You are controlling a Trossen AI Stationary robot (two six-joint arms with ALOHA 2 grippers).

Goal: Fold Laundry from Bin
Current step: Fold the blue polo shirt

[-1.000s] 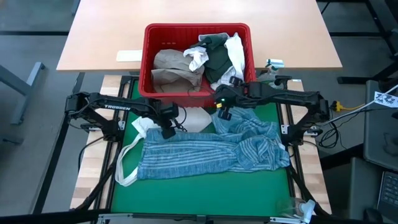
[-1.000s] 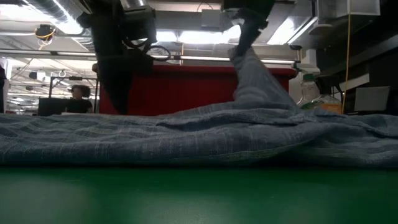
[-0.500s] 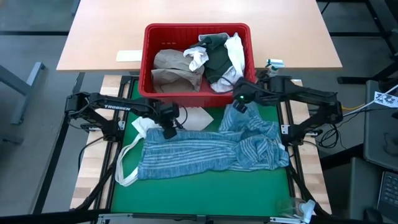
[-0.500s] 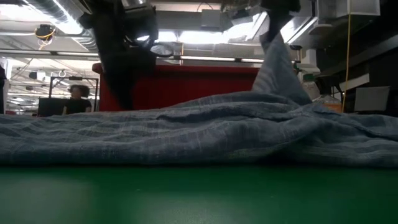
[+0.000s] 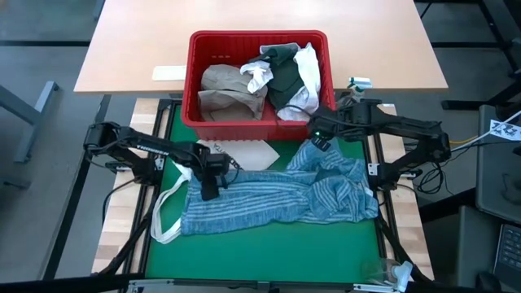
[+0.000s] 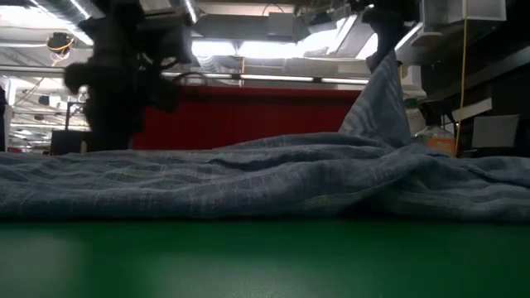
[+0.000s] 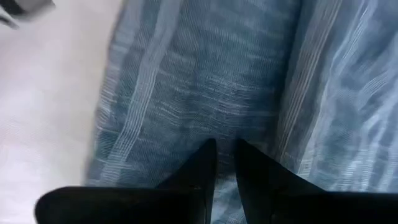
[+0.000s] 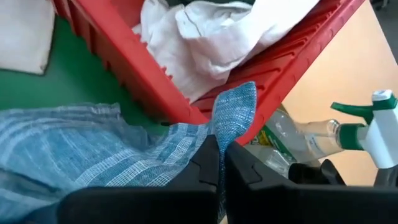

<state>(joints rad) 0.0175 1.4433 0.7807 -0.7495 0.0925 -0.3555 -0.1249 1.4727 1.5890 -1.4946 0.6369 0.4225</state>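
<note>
The blue-striped cloth (image 5: 269,199) lies spread across the green mat (image 5: 269,252), its far right part drawn up into a peak (image 6: 381,95). My right gripper (image 5: 319,140) is shut on that peak, just in front of the red bin (image 5: 195,77). My left gripper (image 5: 207,183) points down over the cloth's far left part (image 7: 205,93). Its fingers (image 7: 205,165) stand a narrow gap apart with nothing visibly between them. The bin holds tan (image 5: 224,89), white (image 5: 308,69) and dark (image 5: 285,77) garments. My right gripper pinches an edge of the blue-striped cloth (image 8: 214,134) between its two fingers, and a small tip (image 8: 239,102) sticks out past them. The fingers slant down from the table's right. The held part is lifted and the rest lies on the mat. Whether my left gripper touches the cloth, I cannot tell.
A white tote bag (image 5: 252,155) lies partly under the cloth, and its straps (image 5: 163,216) loop over the mat's left side. A spray bottle (image 8: 373,124) stands right of the bin. The wooden table (image 5: 130,49) stretches behind the bin. People show in the room behind.
My right gripper has gone toward the table's right edge with the cloth's far edge, rolling as it went. The peak has shifted right with it while the rest stayed flat. My left gripper has moved down, toward the left and near edges, over the cloth.
</note>
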